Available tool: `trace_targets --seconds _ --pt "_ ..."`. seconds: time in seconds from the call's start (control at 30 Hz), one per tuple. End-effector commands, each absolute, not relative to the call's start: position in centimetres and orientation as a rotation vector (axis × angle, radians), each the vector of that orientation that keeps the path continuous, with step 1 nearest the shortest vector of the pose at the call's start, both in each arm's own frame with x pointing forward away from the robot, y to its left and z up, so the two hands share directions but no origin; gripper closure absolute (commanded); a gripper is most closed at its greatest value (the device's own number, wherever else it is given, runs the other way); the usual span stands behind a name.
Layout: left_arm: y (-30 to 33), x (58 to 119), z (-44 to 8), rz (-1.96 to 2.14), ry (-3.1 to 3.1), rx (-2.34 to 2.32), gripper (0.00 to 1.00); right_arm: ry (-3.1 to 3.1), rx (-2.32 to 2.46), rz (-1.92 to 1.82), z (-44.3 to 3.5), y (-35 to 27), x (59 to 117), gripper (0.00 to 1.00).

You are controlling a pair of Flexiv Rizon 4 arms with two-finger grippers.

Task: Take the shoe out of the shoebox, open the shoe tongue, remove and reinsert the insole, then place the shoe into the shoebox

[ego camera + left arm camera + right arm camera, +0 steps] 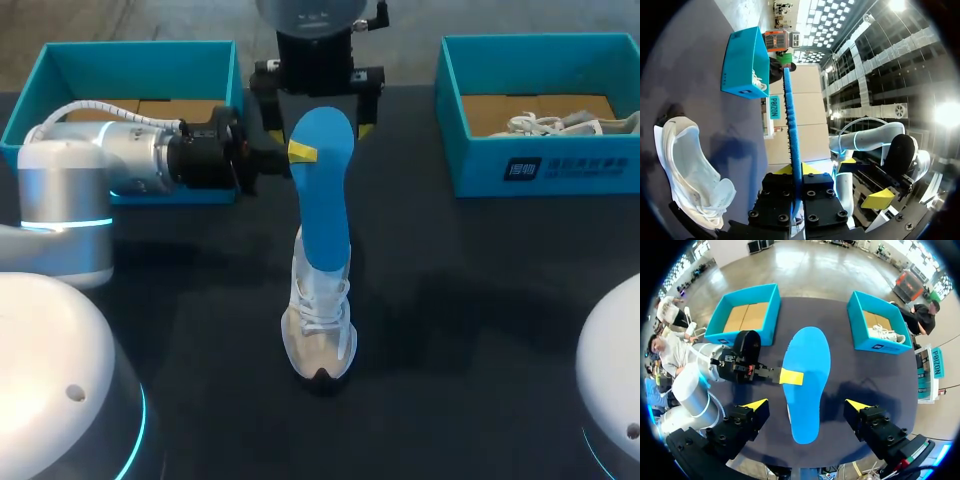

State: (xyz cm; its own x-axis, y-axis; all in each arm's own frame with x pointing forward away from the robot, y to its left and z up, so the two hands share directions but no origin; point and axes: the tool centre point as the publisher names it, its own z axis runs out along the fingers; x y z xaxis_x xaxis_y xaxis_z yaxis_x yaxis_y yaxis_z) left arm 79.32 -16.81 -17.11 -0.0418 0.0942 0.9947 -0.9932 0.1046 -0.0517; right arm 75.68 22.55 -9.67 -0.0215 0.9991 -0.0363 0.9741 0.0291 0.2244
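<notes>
A blue insole (323, 190) hangs in the air over the table's middle, its lower end over the opening of a white shoe (320, 325) standing on the dark table. My left gripper (300, 152) comes in from the left, shut on the insole's edge. In the left wrist view the insole (791, 130) runs edge-on out from between that gripper's (796, 176) fingers, the shoe (690, 165) beside it on the table. My right gripper (806, 404) is wide open above the insole (807, 365), not touching it. In the head view the right gripper (316, 100) is behind the insole's top.
A teal shoebox (225, 60) with a bare cardboard floor stands at the back left. A second teal shoebox (540, 165) at the back right holds another white shoe (560, 122). My left arm (110, 160) lies in front of the left box.
</notes>
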Motion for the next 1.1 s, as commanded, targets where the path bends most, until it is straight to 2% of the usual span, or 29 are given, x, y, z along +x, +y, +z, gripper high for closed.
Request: trace_targets --seconds 0.03,1.1 --pt "-16.8 79.3 -17.1 1.205 -1.226 1.042 1.0 2.114 2.062 0.202 -9.7 22.5 75.8 0.0" --pt "-16.8 79.3 -17.1 1.205 -1.226 1.042 1.0 2.17 2.079 0.28 -9.8 21.4 76.1 0.0"
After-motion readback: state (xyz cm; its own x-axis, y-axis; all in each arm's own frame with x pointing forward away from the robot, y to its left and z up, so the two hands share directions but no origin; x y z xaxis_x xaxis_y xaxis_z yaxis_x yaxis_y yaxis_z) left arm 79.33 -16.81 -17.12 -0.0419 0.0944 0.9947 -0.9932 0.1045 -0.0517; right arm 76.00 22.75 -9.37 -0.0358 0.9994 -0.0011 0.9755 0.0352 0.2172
